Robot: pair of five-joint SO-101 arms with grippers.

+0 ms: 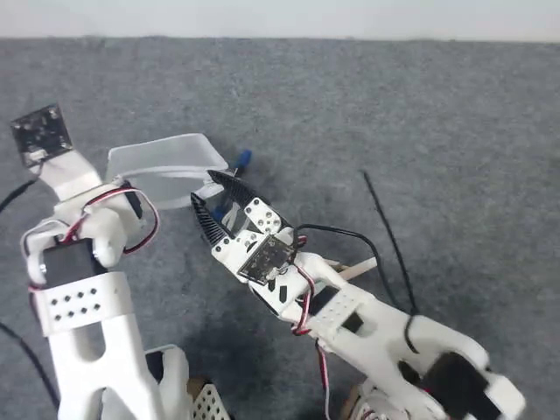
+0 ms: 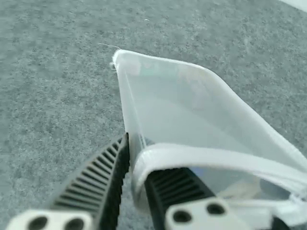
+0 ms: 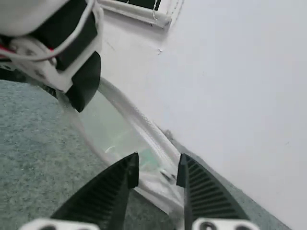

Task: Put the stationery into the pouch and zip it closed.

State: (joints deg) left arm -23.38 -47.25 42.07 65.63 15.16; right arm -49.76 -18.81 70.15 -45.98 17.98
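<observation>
Translucent plastic, that's the pouch [image 1: 166, 162] over the grey counter [image 1: 420, 114], and I've got my left tool [image 2: 135, 155] clamped tight on its rim. My right tool [image 3: 157, 168] sits at the pouch's mouth, jaws a narrow gap apart, with the white zip edge just past the tips. A blue pen end [image 1: 242, 158] pokes out beside the pouch.

Grey felt-like cloth covers the bench [image 1: 437, 114]. A white wall [image 1: 280, 17] rises along the bench's far edge, and a thin black cable [image 1: 386, 227] lies on the bench
</observation>
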